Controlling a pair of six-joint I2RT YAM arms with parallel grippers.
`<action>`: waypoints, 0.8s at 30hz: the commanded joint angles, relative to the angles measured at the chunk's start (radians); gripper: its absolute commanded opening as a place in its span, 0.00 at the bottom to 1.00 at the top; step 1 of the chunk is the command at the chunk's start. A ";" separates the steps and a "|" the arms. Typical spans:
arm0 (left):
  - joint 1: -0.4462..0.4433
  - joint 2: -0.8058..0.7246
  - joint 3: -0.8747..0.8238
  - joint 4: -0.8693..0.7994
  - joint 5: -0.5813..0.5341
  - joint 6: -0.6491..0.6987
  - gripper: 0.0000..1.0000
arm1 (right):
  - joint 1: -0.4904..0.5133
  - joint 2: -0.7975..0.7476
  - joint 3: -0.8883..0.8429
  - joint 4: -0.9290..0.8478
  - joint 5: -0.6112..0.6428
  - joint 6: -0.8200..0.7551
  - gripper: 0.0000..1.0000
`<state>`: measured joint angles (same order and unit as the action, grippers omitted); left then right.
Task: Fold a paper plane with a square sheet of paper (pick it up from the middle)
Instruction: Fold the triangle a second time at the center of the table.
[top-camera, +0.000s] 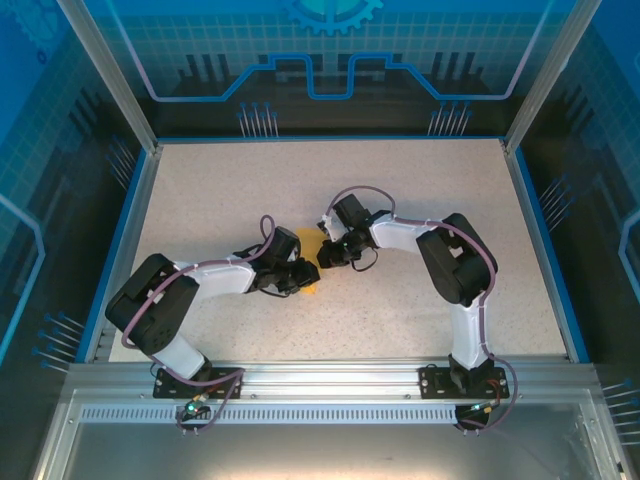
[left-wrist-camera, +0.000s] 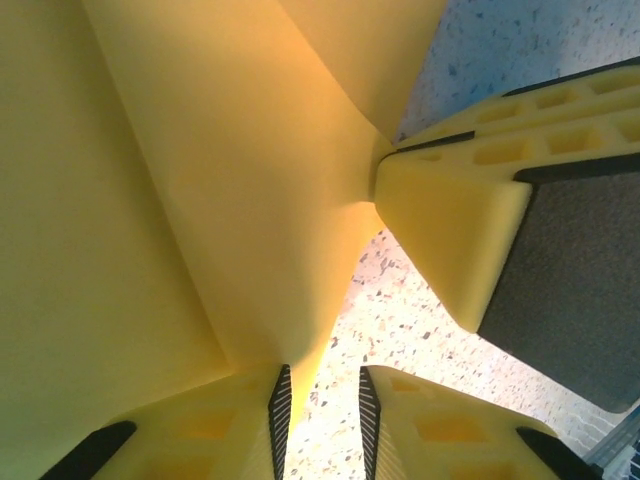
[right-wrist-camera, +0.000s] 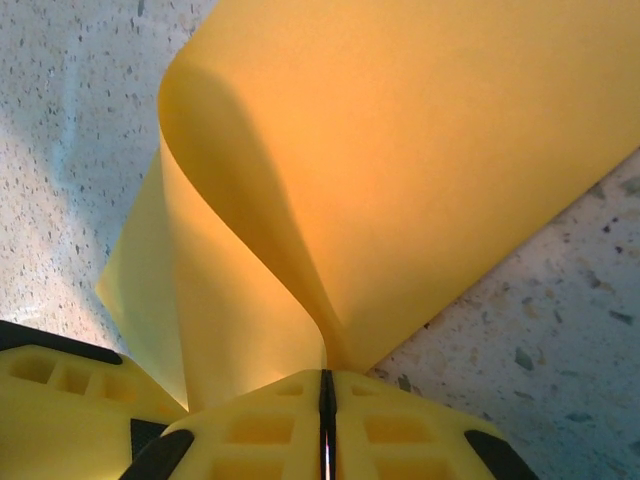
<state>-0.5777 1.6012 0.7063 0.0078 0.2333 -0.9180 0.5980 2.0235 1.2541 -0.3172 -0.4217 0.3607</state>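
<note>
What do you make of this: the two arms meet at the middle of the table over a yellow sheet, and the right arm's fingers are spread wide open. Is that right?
Not quite. The right gripper is not spread open: its jaws are shut, pinching a fold of the square sheet of paper, as the right wrist view shows. The rest of what you said holds.
</note>
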 joint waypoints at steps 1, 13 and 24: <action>0.006 -0.032 -0.019 -0.008 0.015 -0.004 0.32 | 0.017 0.024 0.030 -0.026 0.001 -0.021 0.11; 0.007 -0.040 -0.039 -0.035 -0.016 -0.002 0.50 | 0.020 0.017 0.034 -0.039 0.011 -0.035 0.11; 0.006 -0.023 -0.031 -0.088 -0.047 0.002 0.33 | 0.020 0.024 0.057 -0.036 0.011 -0.031 0.11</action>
<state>-0.5777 1.5604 0.6815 -0.0303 0.2092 -0.9180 0.6025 2.0258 1.2785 -0.3370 -0.4191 0.3420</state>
